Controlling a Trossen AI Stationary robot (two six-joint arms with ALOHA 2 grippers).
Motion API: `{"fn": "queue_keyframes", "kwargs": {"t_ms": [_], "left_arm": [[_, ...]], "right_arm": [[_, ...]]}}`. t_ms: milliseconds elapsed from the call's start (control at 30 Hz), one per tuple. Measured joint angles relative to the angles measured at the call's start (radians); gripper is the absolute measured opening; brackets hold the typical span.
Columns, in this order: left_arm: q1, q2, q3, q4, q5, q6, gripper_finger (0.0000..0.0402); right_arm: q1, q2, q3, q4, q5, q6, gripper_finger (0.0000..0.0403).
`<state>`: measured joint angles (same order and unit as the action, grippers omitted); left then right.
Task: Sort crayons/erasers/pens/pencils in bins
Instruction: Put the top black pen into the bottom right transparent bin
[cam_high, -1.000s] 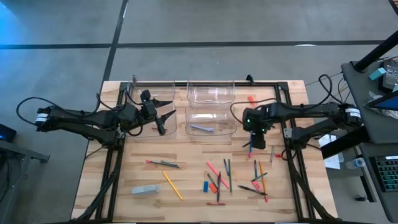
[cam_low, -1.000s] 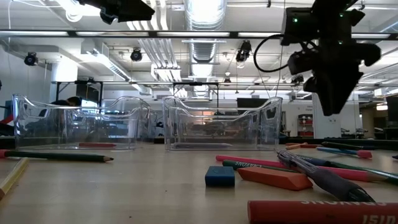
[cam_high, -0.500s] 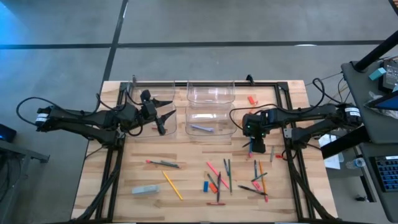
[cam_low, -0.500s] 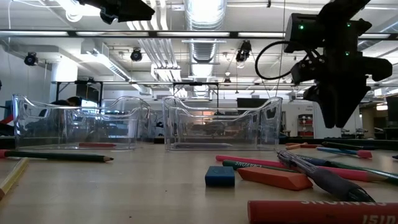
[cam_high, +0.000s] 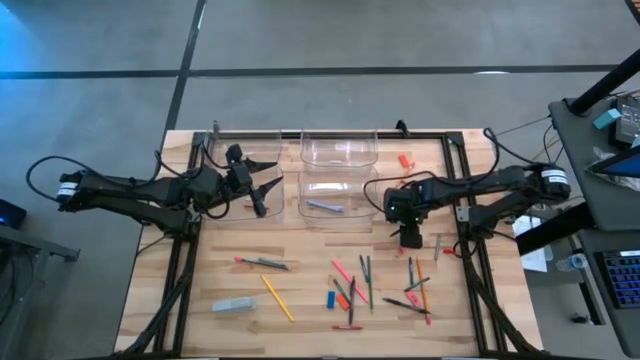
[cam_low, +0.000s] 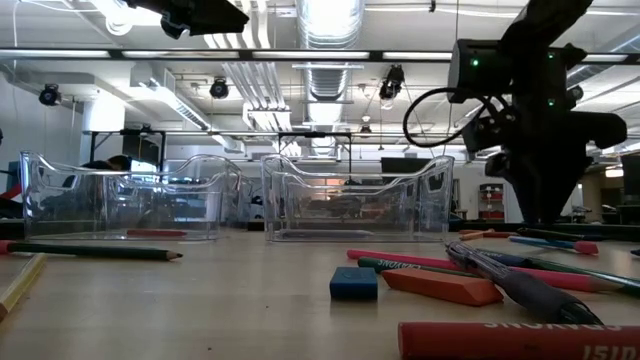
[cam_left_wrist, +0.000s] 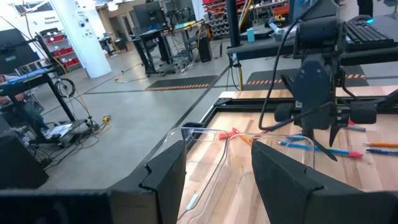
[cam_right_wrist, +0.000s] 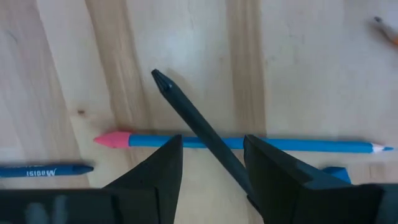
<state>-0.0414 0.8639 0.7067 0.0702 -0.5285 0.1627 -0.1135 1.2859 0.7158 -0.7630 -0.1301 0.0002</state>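
Wood table (cam_high: 300, 260) — right gripper (cam_right_wrist: 211, 163) parted over black pen (cam_right_wrist: 199, 127) at 3 o'clock, lining up; left gripper (cam_high: 262, 189) open, idle above bin (cam_high: 240, 190) — 10 o'clock.

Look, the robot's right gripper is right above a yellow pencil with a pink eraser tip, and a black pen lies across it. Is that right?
Almost. The pencil under the right gripper is blue, not yellow. It does have a pink eraser tip, and the black pen does lie across it. The right wrist view shows this.

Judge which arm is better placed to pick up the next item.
Right: the right gripper hangs open just above a dark pen crossing a blue pencil. The left gripper waits over a bin.
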Motion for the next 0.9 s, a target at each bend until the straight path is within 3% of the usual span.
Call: {"fn": "queue_keyframes", "kwargs": {"t_ms": [667, 767, 900], "left_arm": [[0.0, 0.0, 0.0, -0.001, 0.0, 0.0, 0.0166], [0.0, 0.0, 0.0, -0.001, 0.0, 0.0, 0.0166], [0.0, 0.0, 0.0, -0.001, 0.0, 0.0, 0.0166]], "right_arm": [[0.066, 0.124, -0.003, 0.097, 0.023, -0.011, 0.0159], [0.066, 0.128, -0.003, 0.097, 0.027, -0.019, 0.0143], [0.066, 0.112, -0.004, 0.095, 0.036, -0.02, 0.0092]]}}
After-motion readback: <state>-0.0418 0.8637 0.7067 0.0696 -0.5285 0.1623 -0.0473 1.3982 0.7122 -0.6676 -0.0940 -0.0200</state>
